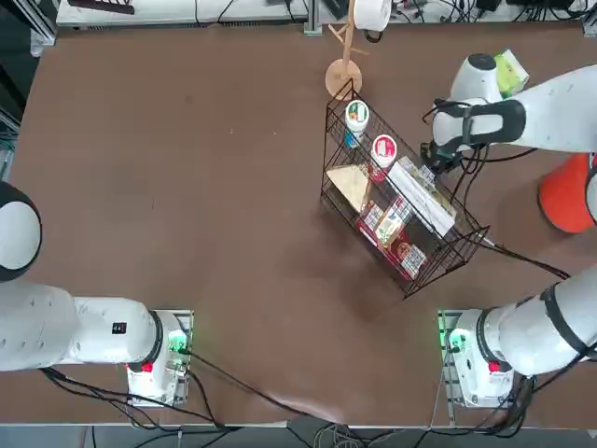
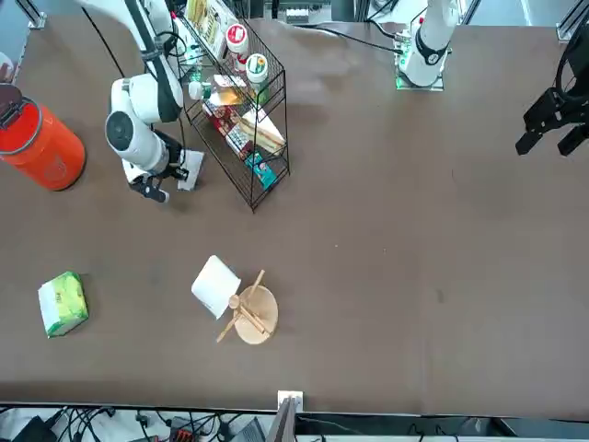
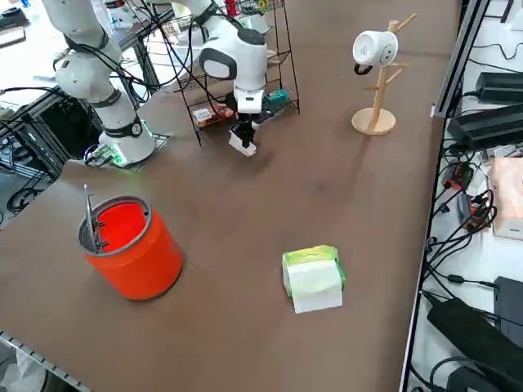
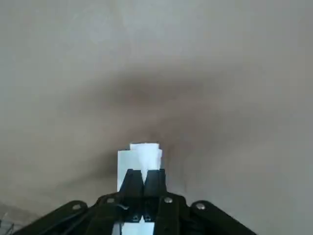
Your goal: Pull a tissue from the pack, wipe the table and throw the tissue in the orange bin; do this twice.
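Note:
My right gripper (image 3: pixel 243 133) is shut on a folded white tissue (image 3: pixel 243 146) and points down at the table (image 2: pixel 414 230), just beside the black wire basket. In the wrist view the tissue (image 4: pixel 142 155) sticks out past the closed fingertips (image 4: pixel 132 177) and lies very close to the brown tabletop; I cannot tell whether it touches. From the front, the gripper (image 2: pixel 170 181) and the tissue (image 2: pixel 190 171) show between the basket and the orange bin (image 2: pixel 41 147). The green pack (image 3: pixel 313 278) lies near the table's right edge, green face up. The orange bin (image 3: pixel 131 245) stands upright and open.
A black wire basket (image 2: pixel 244 110) full of groceries stands right next to the gripper. A wooden mug tree (image 3: pixel 376 90) carrying a white mug (image 3: pixel 374 49) stands at the table's far side. Cables (image 3: pixel 470 204) run along the table's far edge.

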{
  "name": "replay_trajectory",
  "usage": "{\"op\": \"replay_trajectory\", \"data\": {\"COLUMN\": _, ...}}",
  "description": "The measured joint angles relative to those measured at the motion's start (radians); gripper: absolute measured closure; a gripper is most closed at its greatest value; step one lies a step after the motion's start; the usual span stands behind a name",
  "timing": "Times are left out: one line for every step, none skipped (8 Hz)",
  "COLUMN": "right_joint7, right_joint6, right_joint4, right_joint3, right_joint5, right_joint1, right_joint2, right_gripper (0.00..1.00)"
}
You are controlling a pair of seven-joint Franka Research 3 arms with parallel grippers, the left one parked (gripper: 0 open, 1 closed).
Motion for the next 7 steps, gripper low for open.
{"op": "replay_trajectory", "data": {"right_joint7": 0.021, "right_joint6": 0.011, "right_joint4": 0.000, "right_joint3": 0.000, "right_joint5": -0.019, "right_joint1": 0.011, "right_joint2": 0.021, "right_gripper": 0.99}}
{"op": "replay_trajectory", "data": {"right_joint7": 0.028, "right_joint6": 0.013, "right_joint4": 0.000, "right_joint3": -0.004, "right_joint5": -0.057, "right_joint1": 0.011, "right_joint2": 0.034, "right_gripper": 0.99}}
{"op": "replay_trajectory", "data": {"right_joint7": 0.030, "right_joint6": 0.014, "right_joint4": 0.000, "right_joint3": -0.014, "right_joint5": -0.098, "right_joint1": 0.008, "right_joint2": 0.045, "right_gripper": 0.99}}
{"op": "replay_trajectory", "data": {"right_joint7": 0.030, "right_joint6": 0.014, "right_joint4": -0.001, "right_joint3": -0.025, "right_joint5": -0.133, "right_joint1": 0.002, "right_joint2": 0.051, "right_gripper": 0.99}}
{"op": "replay_trajectory", "data": {"right_joint7": 0.030, "right_joint6": 0.013, "right_joint4": -0.001, "right_joint3": -0.032, "right_joint5": -0.165, "right_joint1": -0.008, "right_joint2": 0.056, "right_gripper": 0.99}}
{"op": "replay_trajectory", "data": {"right_joint7": 0.030, "right_joint6": 0.010, "right_joint4": -0.003, "right_joint3": -0.034, "right_joint5": -0.188, "right_joint1": -0.020, "right_joint2": 0.058, "right_gripper": 0.99}}
{"op": "replay_trajectory", "data": {"right_joint7": 0.030, "right_joint6": 0.006, "right_joint4": -0.006, "right_joint3": -0.035, "right_joint5": -0.212, "right_joint1": -0.031, "right_joint2": 0.058, "right_gripper": 0.99}}
